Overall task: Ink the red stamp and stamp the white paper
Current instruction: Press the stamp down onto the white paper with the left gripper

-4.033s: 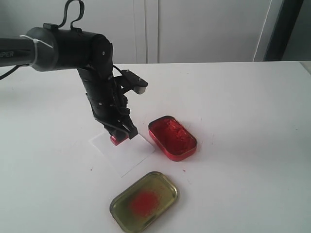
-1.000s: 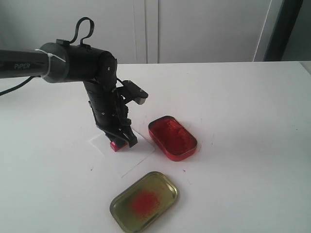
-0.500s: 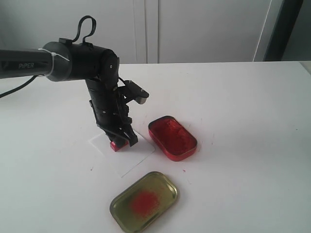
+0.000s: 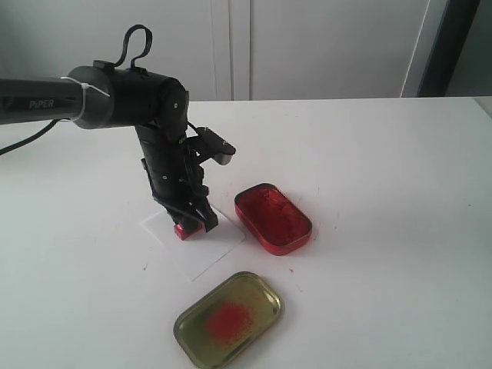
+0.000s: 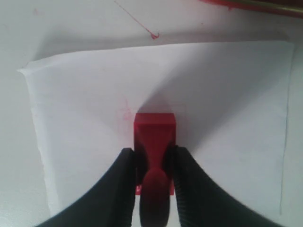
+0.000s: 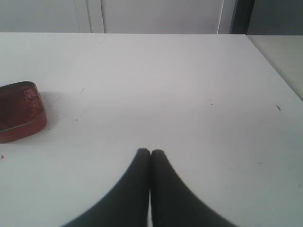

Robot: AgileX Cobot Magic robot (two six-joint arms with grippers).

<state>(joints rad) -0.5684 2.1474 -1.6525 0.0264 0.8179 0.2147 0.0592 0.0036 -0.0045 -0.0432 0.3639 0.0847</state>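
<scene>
Left gripper [image 5: 152,163] clamps the red stamp [image 5: 154,135] on the white paper [image 5: 85,109]; lifting askew risks smearing the print.

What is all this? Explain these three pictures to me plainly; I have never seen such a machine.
It is a robot with two arms, each ending in a claw. The wide picture comes from a camera standing off the arms. The other two come from cameras on each wrist, looking past that arm's claw. On the white table lie an open tin of red ink paste, a gold lid smeared red, and the white paper. The left claw grips the red stamp by the sides of its wide block, base down on the paper. The right claw is shut and holds nothing.
</scene>
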